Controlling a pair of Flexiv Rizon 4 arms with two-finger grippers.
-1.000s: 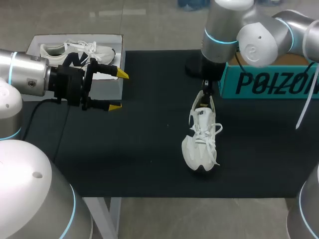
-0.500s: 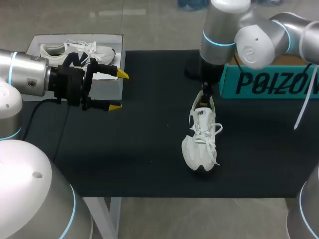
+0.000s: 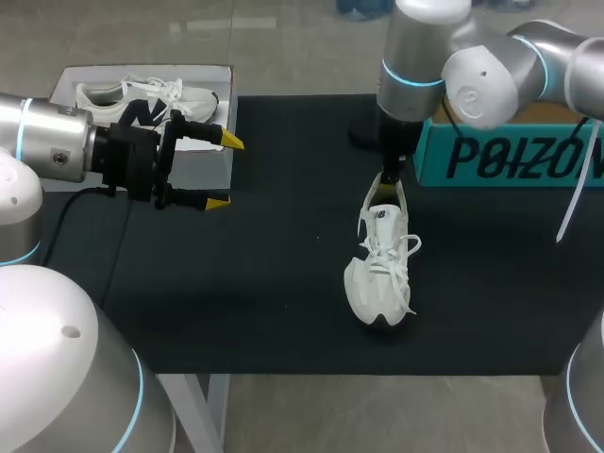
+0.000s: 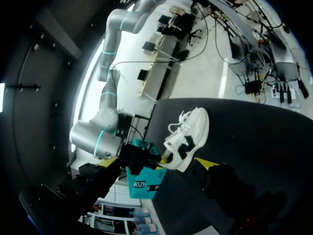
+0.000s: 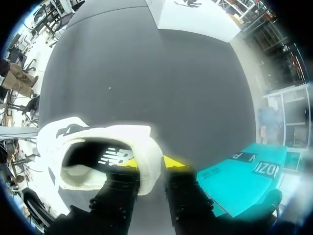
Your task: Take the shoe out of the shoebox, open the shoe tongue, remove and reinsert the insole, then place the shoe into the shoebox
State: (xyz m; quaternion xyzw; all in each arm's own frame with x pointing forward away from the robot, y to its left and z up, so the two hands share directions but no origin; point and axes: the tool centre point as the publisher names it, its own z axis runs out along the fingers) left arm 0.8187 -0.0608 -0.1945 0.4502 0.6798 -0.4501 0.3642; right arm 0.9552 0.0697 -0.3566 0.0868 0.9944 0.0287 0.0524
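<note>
On the near half of the black mat (image 3: 236, 283), well out in the open, the white shoe (image 3: 377, 283) stands on its sole, toe toward me and heel toward the far side. It is out of the shoebox (image 3: 510, 156) and lies just in front of that teal carton.

I judge it light and soft: the padded upper gives, the laces (image 3: 408, 247) hang loose and could snag, and only the sole is stiff. The heel collar is the sensible hold for steadying it; the tongue wants a pinch near its top edge.

My right gripper (image 3: 389, 179) comes straight down on that heel. From above I can't make out the grip. The right wrist camera settles it: the right gripper (image 5: 150, 166) has one finger inside the shoe (image 5: 146, 147) and one outside, pinching the collar wall.

My left gripper (image 3: 225, 173) hangs over the mat's left edge, jaws spread and empty. Its own camera looks across at the shoe (image 4: 193, 129) side-on, which neither of the other views offers.

Farthest off, the head view shows a white box (image 3: 142, 70) holding a second shoe (image 3: 151, 97).
</note>
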